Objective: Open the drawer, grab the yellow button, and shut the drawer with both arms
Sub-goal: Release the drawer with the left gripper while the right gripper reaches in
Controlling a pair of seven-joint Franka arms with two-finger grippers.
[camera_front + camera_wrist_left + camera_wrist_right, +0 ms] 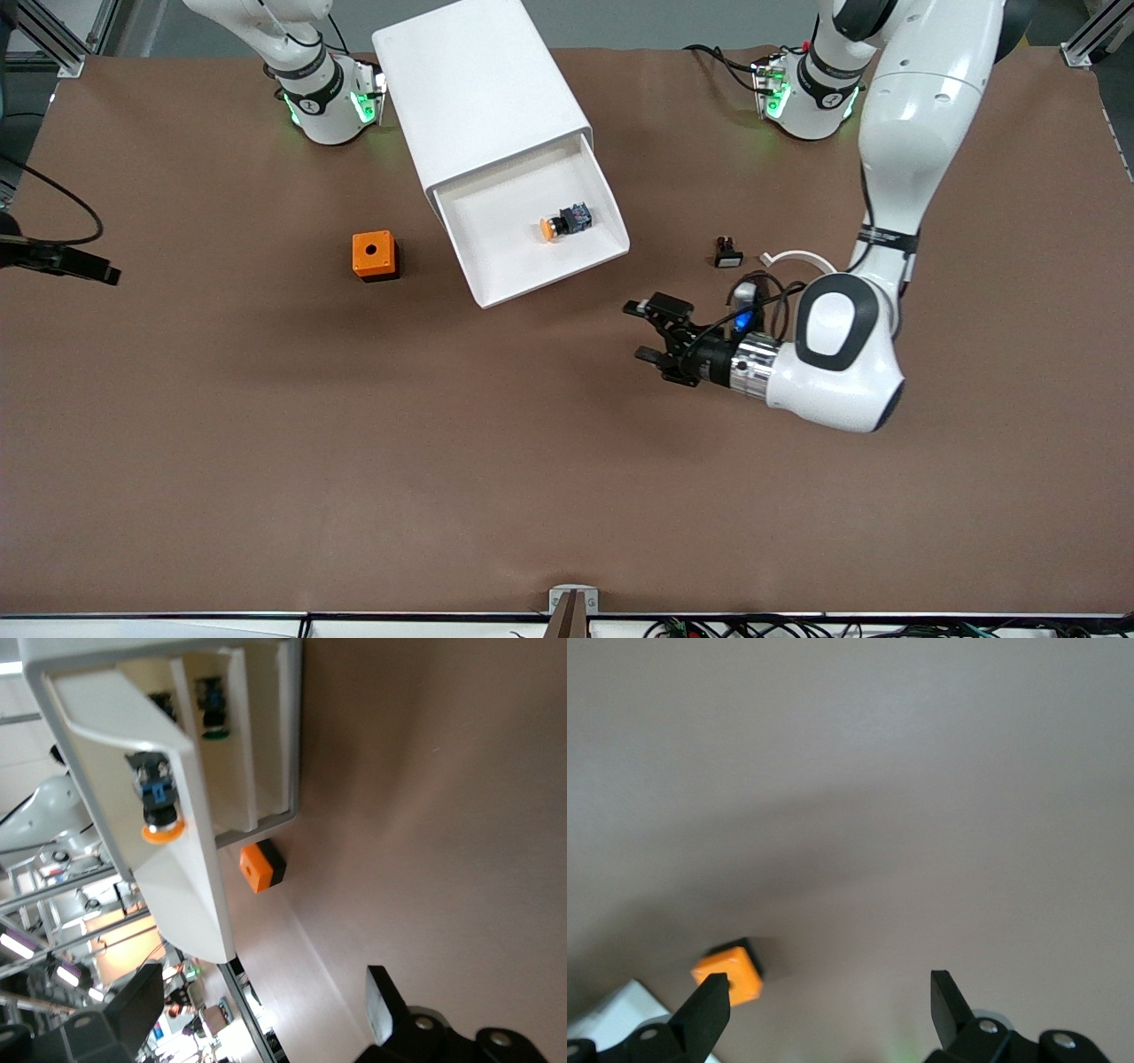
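Hovering over the counter (266, 461), the left pincer (654, 332) gaped wide and empty, near the pulled-out drawer (532, 232).
The button (564, 221) lay inside it: probably light, rigid and small, best pinched across its black-and-blue body; no writing readable. The right pincer (824, 1010), also spread empty, moved above bare table, well to one side of an orange cube (374, 255).

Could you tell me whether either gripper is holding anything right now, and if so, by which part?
Nothing is held. The left gripper is open over bare table, and the right gripper is open too. The button lies untouched in the open drawer.
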